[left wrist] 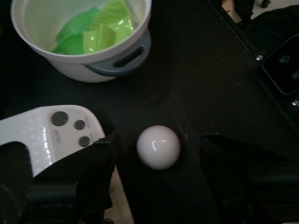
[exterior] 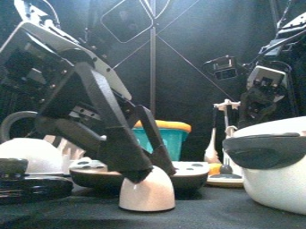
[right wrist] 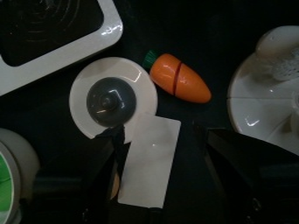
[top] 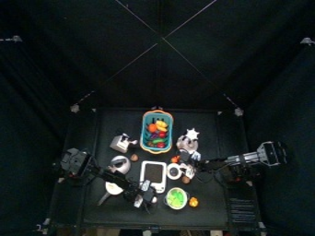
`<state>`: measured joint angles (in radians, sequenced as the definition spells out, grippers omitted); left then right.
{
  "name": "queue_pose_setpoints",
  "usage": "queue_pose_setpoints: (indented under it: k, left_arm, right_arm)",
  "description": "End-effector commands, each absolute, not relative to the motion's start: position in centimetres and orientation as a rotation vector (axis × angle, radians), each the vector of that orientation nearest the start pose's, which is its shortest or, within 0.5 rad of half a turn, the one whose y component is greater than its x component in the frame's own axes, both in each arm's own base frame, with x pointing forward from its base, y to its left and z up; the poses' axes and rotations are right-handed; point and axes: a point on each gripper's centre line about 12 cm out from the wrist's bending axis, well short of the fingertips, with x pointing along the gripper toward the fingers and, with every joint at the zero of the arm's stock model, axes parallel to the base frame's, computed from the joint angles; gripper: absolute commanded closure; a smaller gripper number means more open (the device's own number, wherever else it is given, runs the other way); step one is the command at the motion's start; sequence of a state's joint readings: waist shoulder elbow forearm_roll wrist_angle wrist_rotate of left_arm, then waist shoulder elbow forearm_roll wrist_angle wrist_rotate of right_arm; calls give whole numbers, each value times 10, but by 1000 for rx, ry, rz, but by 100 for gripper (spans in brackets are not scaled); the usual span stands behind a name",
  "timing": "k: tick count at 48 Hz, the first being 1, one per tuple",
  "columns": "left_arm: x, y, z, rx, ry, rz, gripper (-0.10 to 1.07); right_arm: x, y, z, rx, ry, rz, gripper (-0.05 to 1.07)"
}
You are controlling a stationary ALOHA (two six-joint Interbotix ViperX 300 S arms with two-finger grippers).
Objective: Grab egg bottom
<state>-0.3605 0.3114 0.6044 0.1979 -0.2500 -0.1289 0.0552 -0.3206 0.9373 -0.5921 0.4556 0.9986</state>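
A white egg half (left wrist: 158, 145) lies dome up on the black table. It also shows in the front view (exterior: 147, 193), near and low in the middle. My left gripper (left wrist: 158, 156) is open, and its two jaws stand on either side of the egg half without touching it. In the top view the left gripper (top: 145, 189) is at the table's front middle. My right gripper (right wrist: 163, 171) is open over a white card (right wrist: 152, 162), and it hangs right of the middle (top: 186, 169).
A white bowl (left wrist: 105, 66) of green pieces and a white kitchen scale (left wrist: 52, 131) lie close to the egg half. An orange toy carrot (right wrist: 181, 77), a white disc (right wrist: 114, 101) and a white plate (right wrist: 268, 87) lie under the right arm. A teal basket (top: 157, 131) stands behind.
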Motion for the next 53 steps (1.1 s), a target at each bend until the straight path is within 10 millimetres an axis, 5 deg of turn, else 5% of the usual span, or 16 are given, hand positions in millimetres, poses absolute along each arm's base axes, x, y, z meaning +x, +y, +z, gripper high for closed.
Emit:
queue_pose_setpoints:
  k: [1, 29, 53]
  left_arm:
    - [402, -157, 93, 154, 622, -412, 3]
    - [399, -152, 80, 159, 701, -387, 19]
    - [395, -150, 123, 161, 611, -394, 20]
  right_arm:
    - [271, -14, 168, 271, 900, -390, 9]
    - [271, -14, 168, 271, 901, -391, 9]
    - [271, -14, 168, 271, 901, -391, 9]
